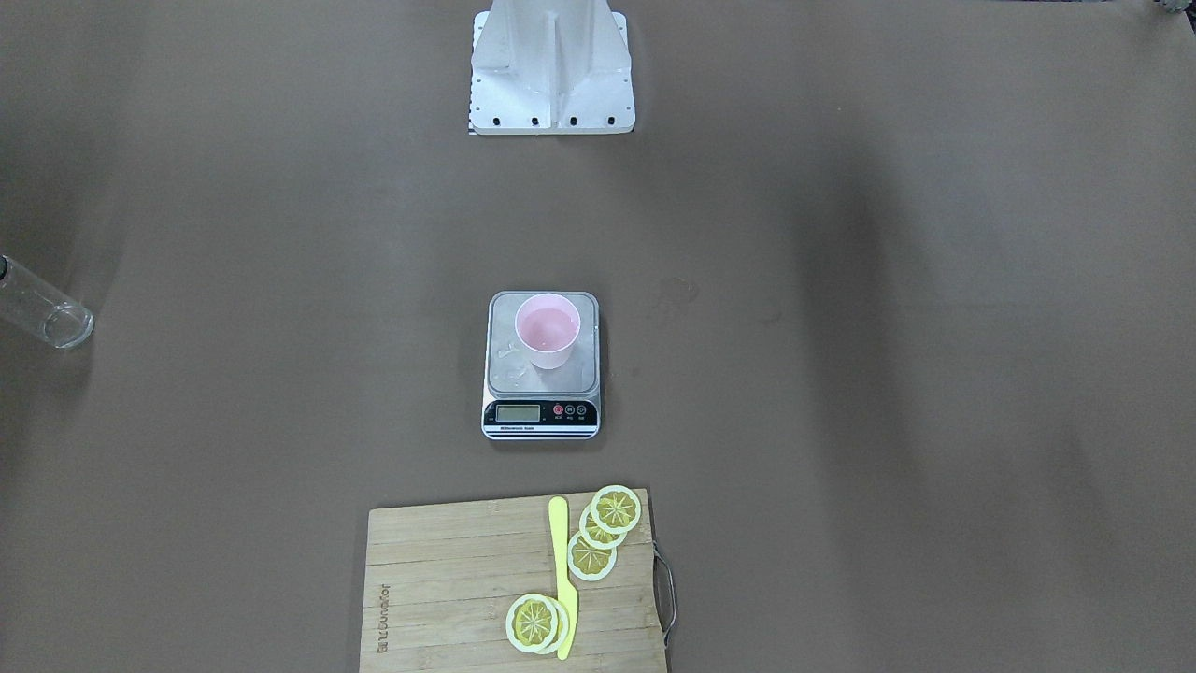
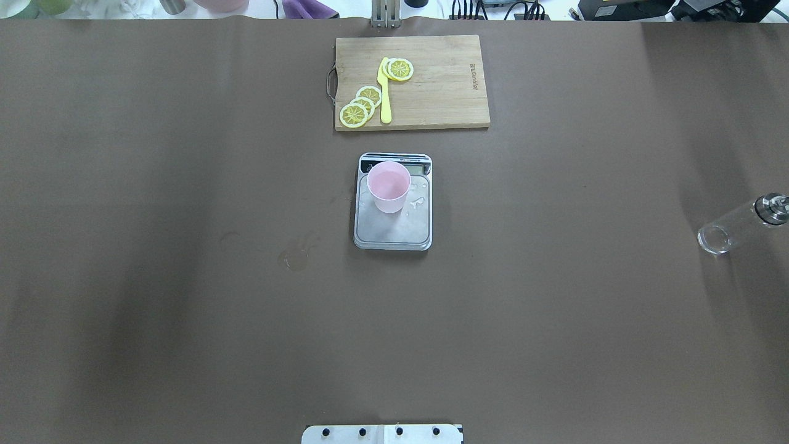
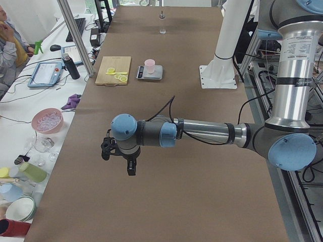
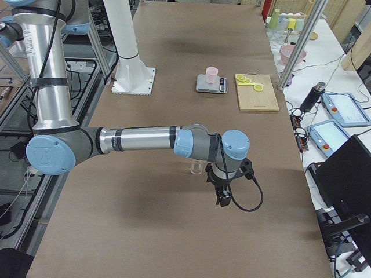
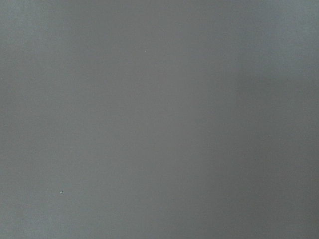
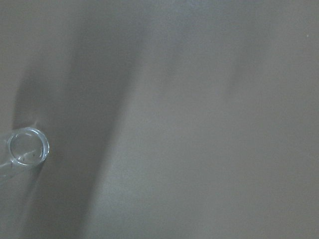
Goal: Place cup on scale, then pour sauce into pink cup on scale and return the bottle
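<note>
Two sets of jaws hang low over your brown-covered table. At the robot's left end, the left gripper points down above bare tabletop. Only the side camera catches it, so you cannot tell whether its fingers are spread or pressed together.

At the middle of the table sits the small rectangular digital scale with a silver steel platform. On it the pale pink tapered plastic cup stands upright, on the half of the platform nearer the display. A few clear droplets lie on the steel just beside the cup. Beyond the scale, on the operators' side, a wooden cutting board holds yellow lemon slices and a yellow plastic knife.

Well apart from the scale, toward the robot's right end, the slim clear glass bottle with a shiny metal cap stands upright on the table, gripped by nothing. The right gripper hangs near it, pointing down. Here too you cannot tell whether it is spread or closed.
</note>
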You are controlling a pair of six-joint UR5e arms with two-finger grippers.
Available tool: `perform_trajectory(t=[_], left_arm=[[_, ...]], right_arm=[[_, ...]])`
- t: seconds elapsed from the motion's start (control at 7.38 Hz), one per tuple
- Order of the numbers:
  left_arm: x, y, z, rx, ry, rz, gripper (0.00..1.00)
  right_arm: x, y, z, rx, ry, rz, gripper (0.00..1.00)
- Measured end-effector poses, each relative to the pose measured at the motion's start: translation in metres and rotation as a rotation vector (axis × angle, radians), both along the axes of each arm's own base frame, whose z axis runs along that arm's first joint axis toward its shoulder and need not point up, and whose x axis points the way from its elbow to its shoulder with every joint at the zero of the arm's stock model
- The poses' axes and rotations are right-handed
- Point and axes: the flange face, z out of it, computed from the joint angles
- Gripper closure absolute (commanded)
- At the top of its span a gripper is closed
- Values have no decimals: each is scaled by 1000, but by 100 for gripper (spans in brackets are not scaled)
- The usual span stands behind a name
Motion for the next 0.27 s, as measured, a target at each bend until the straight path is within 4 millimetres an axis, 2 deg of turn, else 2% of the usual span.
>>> perform_trajectory(t=[0.27], left_arm=[[0, -1, -2, 5, 0, 0, 2]], right_arm=[[-2, 4, 1, -2, -3, -3, 0]])
